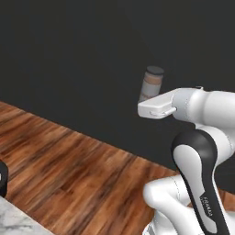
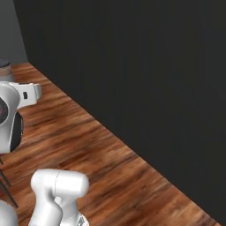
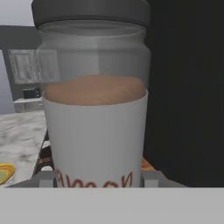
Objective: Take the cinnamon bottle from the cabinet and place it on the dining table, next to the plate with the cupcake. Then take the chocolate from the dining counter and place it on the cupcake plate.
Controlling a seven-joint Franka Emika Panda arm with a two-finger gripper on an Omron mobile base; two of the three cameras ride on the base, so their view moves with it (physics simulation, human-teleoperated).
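The cinnamon bottle (image 1: pixel 151 84) is seen in the upper right of the left base view, held in the air against the dark wall (image 1: pixel 69 55), above the wooden floor (image 1: pixel 69 170). In the hand view the cinnamon bottle (image 3: pixel 94 109) is shown upright at the centre of the frame, its base gripped between the 2 fingers of the claw (image 3: pixel 94 178). At the lower left of that view, the marble tabletop (image 3: pixel 22 135) and the edge of the yellow plate (image 3: pixel 5 173) are seen behind the bottle.
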